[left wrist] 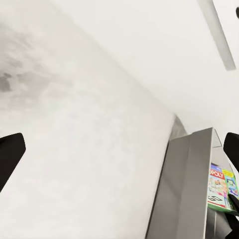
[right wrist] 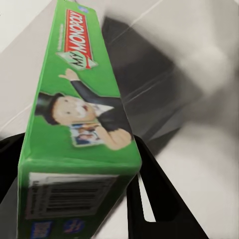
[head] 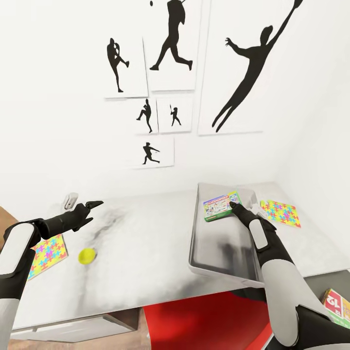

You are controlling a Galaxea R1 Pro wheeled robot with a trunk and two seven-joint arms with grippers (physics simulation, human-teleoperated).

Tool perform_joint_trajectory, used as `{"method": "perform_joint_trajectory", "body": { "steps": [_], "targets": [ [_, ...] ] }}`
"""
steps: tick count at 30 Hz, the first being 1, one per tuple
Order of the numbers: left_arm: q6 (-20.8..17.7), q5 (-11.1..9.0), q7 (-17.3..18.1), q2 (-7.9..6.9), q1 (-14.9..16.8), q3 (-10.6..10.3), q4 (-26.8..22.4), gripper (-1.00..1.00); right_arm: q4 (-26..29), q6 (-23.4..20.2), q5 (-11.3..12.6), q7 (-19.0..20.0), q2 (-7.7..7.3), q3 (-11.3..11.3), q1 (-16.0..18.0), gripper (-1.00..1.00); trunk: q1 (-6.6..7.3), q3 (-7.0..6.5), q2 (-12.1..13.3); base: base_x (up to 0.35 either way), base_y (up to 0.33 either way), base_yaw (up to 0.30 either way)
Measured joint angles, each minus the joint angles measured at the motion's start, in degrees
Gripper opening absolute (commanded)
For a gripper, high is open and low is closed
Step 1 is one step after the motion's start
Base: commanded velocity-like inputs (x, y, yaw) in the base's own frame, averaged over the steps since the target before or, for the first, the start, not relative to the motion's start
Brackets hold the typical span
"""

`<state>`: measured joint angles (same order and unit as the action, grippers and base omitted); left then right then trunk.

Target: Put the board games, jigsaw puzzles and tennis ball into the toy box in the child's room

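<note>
Nearest me, at five o'clock off the table's (head: pixel 146 253) edge, a yellow-green-red game box (head: pixel 339 305) lies low beside my right forearm. At nine o'clock one jigsaw puzzle (head: pixel 46 256) lies under my left arm, with the tennis ball (head: pixel 87 255) just beside it. My left gripper (head: pixel 93 206) hangs over bare tabletop, jaws spread and empty.

Further out, at one o'clock, my right gripper (head: pixel 234 206) pinches the green Monopoly box (right wrist: pixel 79 119) by one end, inside the toy box (head: pixel 218 253), near its far wall. I judge the risk here: gripped at one end, the box could pivot on release and prop against the sloping side, crowding out later toys. Past the tray, at two o'clock, the second puzzle (head: pixel 281 213) lies close to its rim; a careless withdrawal might clip it.
</note>
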<state>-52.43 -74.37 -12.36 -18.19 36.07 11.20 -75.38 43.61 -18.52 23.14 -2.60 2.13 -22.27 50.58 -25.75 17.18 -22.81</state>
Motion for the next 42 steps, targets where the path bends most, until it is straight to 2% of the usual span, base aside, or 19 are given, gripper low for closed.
{"method": "perform_joint_trajectory", "body": {
  "steps": [13,42],
  "targets": [
    [0.0,0.0,0.0,0.0,0.0,0.0,0.0,1.0,-0.57,0.03,0.0,-0.01,0.01,2.63,0.0,-1.0,0.0,0.02,0.0,0.0,0.0,0.0],
    [0.0,0.0,0.0,0.0,-0.01,-0.04,-0.06,1.0,-1.89,-0.03,0.12,0.02,0.0,3.08,0.04,-1.0,0.01,0.01,-0.02,0.0,0.0,0.0]
  ]
}}
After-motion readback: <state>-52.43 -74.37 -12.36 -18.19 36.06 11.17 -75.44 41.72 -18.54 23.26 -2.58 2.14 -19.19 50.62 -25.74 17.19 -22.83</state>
